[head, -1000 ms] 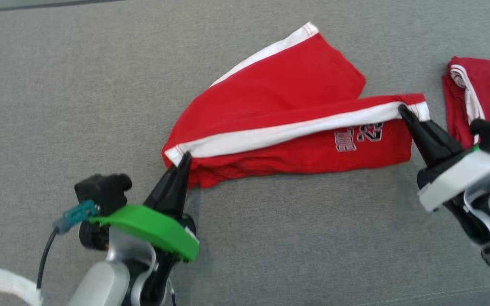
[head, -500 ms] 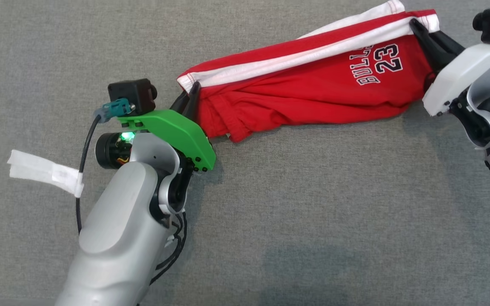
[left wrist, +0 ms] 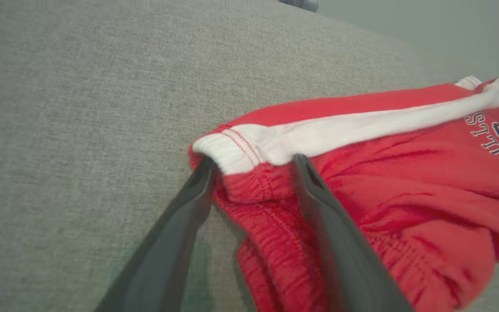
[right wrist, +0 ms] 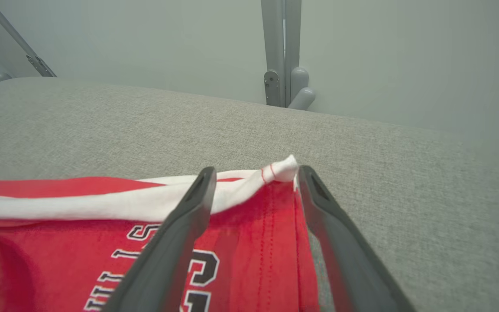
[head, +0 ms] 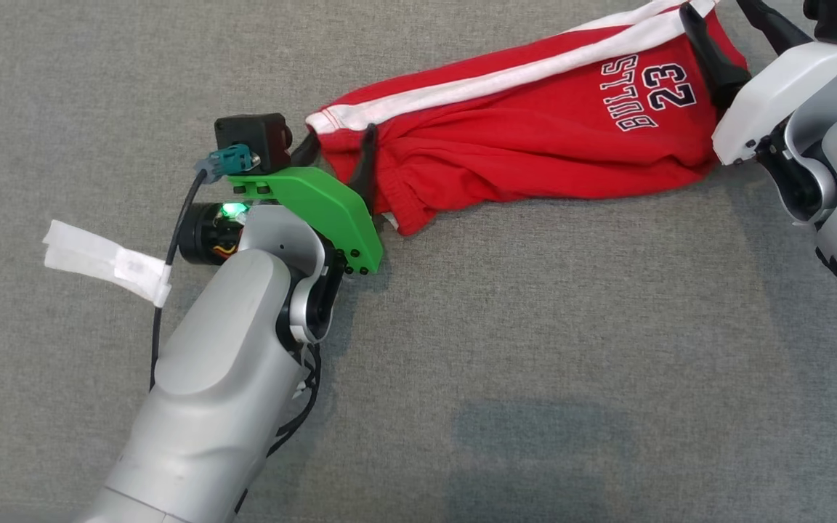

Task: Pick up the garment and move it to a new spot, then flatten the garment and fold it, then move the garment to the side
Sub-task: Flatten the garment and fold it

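**Shorts laid down in a strip, both grips off; flattening and folding not finished**

The red cotton shorts with a white side stripe and "BULLS 23" print (head: 535, 138) lie on the grey woven fabric surface (head: 535, 363), at the far side and running from centre to far right. They form a long narrow band, apparently doubled lengthwise. The stripe runs along the far edge, and the near edge is rumpled, most of all at the gathered waistband on the left.

The left gripper (head: 338, 145) sits at the waistband corner with its jaws wide. In the left wrist view the cloth lies loose between the fingers (left wrist: 319, 203), not pinched. The right gripper (head: 716, 14) sits at the hem corner, far right, also with jaws wide and straddling the white stripe end (right wrist: 280, 169).

Judgement: the shorts look placed at their spot. Smoothing is partial. The crosswise fold and the move to the side are not yet done.
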